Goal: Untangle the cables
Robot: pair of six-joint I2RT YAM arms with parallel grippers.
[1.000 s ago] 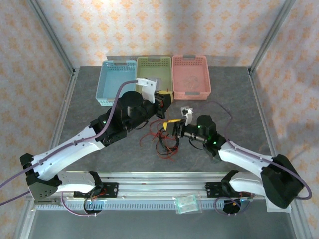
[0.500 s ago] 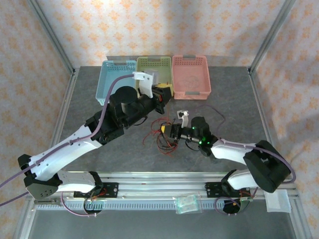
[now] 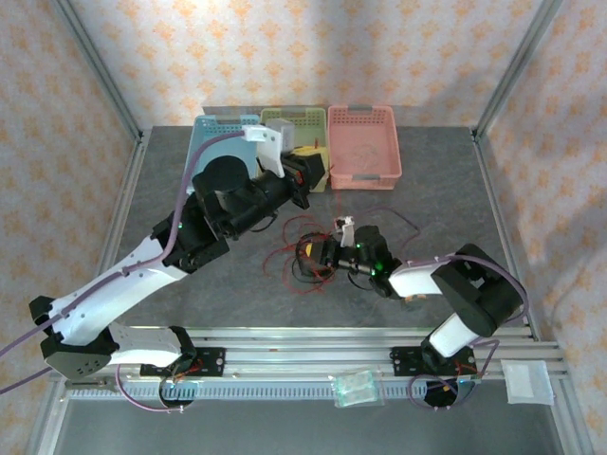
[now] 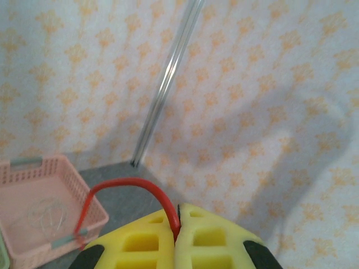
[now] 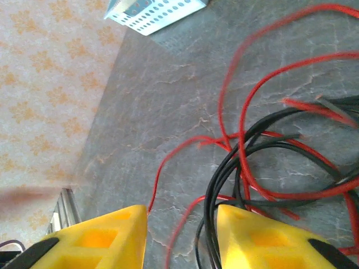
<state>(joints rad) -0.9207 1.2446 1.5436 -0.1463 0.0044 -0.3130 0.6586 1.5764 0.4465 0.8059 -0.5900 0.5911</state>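
A tangle of red and black cables [image 3: 305,265] lies on the grey table in the middle. My left gripper [image 3: 318,171] is raised near the green basket, shut on a red cable [image 4: 137,185] that arcs out from between its yellow fingers [image 4: 146,241]. My right gripper [image 3: 320,250] is low at the tangle, open. In the right wrist view, red cable [image 5: 247,145] and black cable [image 5: 216,185] loops run on the table between and just ahead of its fingertips [image 5: 112,235]. A pale cable [image 4: 42,213] lies coiled in the pink basket.
Three baskets stand at the far edge: blue [image 3: 201,152], green [image 3: 294,118], pink [image 3: 365,171]. A small clear bag [image 3: 358,389] lies on the front rail. Metal frame posts [image 3: 104,76] border the table on both sides.
My left gripper has risen with the red cable. My right gripper has slid left into the tangle, its arm folding in, and its jaws have narrowed a little.
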